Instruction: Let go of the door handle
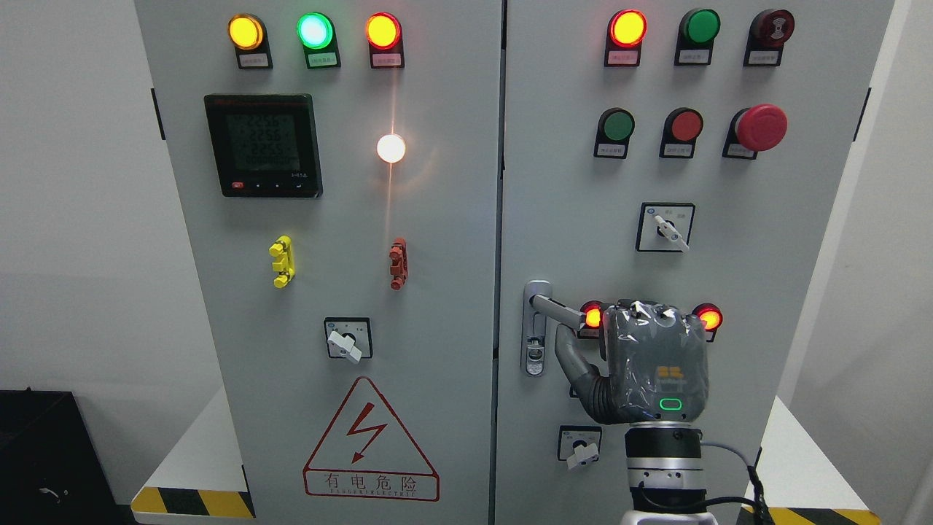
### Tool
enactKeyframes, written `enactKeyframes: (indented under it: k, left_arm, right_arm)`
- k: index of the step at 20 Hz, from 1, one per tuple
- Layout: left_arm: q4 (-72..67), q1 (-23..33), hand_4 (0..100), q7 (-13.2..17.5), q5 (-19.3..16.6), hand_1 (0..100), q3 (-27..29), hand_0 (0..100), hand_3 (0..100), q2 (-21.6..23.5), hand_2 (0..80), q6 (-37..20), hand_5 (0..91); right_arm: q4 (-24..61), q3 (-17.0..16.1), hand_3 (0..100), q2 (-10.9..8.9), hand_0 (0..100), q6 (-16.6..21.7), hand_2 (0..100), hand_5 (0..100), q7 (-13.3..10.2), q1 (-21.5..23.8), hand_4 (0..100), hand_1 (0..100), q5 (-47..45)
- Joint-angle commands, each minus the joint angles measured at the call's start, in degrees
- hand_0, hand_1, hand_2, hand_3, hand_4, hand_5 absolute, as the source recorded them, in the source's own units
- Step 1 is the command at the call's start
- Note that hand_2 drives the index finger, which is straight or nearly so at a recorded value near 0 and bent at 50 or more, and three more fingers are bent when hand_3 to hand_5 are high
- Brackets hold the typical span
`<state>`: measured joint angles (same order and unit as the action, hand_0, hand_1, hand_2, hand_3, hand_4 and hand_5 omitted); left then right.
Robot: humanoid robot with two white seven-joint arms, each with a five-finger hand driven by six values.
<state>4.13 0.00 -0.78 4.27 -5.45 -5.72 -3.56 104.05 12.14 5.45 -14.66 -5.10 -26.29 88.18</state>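
Note:
The door handle [557, 309] is a grey lever on a metal lock plate [536, 343] at the left edge of the cabinet's right door. It slopes slightly down to the right. My right hand [656, 364] comes up from the bottom edge and sits against the lever's free end, at the same height. Its grey back faces me and hides the palm side, so any grip on the lever is hidden. The lever's tip ends beside a lit red lamp [592, 316] at the hand's left edge. My left arm does not show.
The right door [765, 240] carries lamps, push buttons, a red mushroom stop button [760, 127] and rotary switches [583, 449] near my wrist. The left door [437, 306] has a meter, lamps and a warning triangle. Hazard-striped base edges lie below.

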Motion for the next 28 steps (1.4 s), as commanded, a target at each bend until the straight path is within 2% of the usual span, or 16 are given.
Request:
enactKeyframes:
  k: [1, 20, 28]
  left_arm:
    - [0.0, 1.0, 0, 0.0, 0.0, 56, 0.0, 12, 0, 0.0, 0.0, 0.0, 0.0]
    - [0.0, 1.0, 0, 0.0, 0.0, 56, 0.0, 12, 0, 0.0, 0.0, 0.0, 0.0]
    - [0.0, 1.0, 0, 0.0, 0.0, 56, 0.0, 12, 0, 0.0, 0.0, 0.0, 0.0]
  right_arm:
    - [0.3, -0.1, 100, 0.00, 47, 0.0, 95, 100, 0.0, 0.0, 100, 39, 0.0]
    - [0.5, 0.0, 100, 0.08, 47, 0.1, 95, 100, 0.1, 0.1, 100, 38, 0.0]
    - [1.9, 0.0, 100, 0.00, 49, 0.1, 94, 100, 0.1, 1.5, 100, 38, -0.2]
